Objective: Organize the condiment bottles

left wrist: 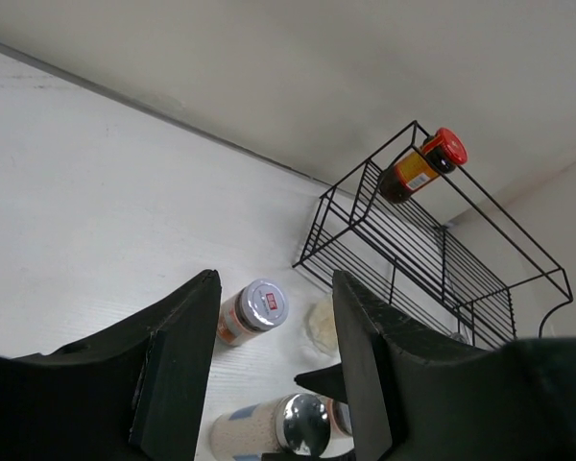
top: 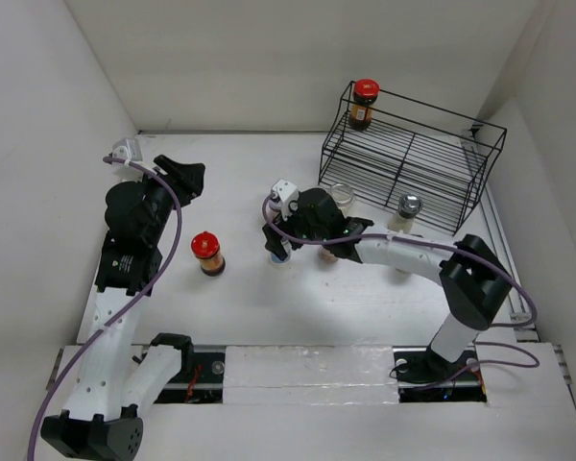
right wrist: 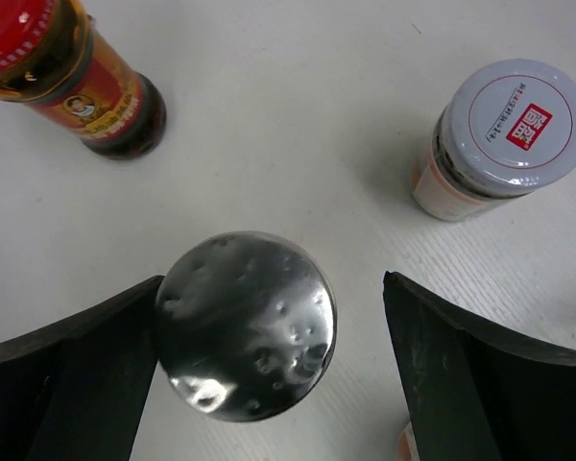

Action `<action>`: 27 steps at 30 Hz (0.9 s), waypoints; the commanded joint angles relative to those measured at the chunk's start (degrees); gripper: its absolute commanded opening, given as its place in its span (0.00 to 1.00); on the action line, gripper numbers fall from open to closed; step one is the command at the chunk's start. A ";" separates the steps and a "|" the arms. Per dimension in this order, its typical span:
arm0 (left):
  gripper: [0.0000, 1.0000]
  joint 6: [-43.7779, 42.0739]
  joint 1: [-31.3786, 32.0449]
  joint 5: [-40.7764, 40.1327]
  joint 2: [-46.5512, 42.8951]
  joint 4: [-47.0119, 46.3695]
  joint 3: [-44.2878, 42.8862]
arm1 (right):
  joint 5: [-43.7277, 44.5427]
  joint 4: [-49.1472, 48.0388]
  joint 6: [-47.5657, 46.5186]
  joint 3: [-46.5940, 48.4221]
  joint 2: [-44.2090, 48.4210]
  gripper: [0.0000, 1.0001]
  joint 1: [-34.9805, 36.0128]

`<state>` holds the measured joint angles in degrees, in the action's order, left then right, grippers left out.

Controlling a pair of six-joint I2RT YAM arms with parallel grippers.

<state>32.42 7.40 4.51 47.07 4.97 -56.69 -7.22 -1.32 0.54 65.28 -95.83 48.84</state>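
Jar with round silver lid (right wrist: 245, 322) inside the spread right end effector (right wrist: 269, 317), frame centre.
Not pinched yet, probably being aligned for lifting; left end effector (left wrist: 274, 336) is spread and empty.

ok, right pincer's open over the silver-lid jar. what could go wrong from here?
1. The silver-lid jar sits off-centre in the open right pincer, close to one finger; closing may shove or tip it.
2. The white-lid jar stands near the other finger and could get knocked.
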 commanded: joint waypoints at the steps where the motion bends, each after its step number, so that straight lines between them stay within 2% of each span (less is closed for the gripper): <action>1: 0.46 -0.78 -0.19 0.41 -0.40 -3.21 0.17 | 2.12 -1.40 -1.06 3.45 -0.85 0.96 0.03; 3: 0.46 -0.78 -0.19 0.41 -0.40 -3.21 0.17 | 2.74 -2.37 -1.06 3.45 -2.68 0.77 0.03; 4: 0.46 -0.78 -0.19 0.41 -0.92 -3.21 0.17 | 3.44 -2.37 -1.06 3.98 -2.69 0.59 0.03; 5: 0.46 -0.78 -0.19 0.41 -0.93 -3.21 0.17 | 4.23 -2.37 -0.54 3.98 -2.69 0.59 0.03; 6: 0.46 -0.78 -0.19 0.41 -0.93 -3.21 0.17 | 5.11 -2.37 0.07 3.98 -1.48 0.53 0.03; 11: 0.46 -0.78 -0.19 2.25 -0.31 -3.83 0.17 | 5.65 -8.86 0.08 5.47 5.03 0.53 -1.99; 18: 0.46 -0.78 -0.19 1.64 -0.93 -3.82 0.17 | 5.72 -10.45 -1.24 17.86 10.48 0.52 -16.12; 22: 0.46 -0.78 -0.19 2.17 -0.93 -3.83 0.17 | 5.73 -4.93 -1.77 26.81 9.27 0.51 -28.59; 27: 0.46 -0.78 -0.19 2.17 -0.40 -3.83 0.17 | 5.73 1.50 -1.77 40.17 1.90 0.51 -37.05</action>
<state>32.40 7.40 5.82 47.07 4.25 -56.69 -0.95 -0.21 -0.84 98.63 -91.00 13.41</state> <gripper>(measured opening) 0.458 0.660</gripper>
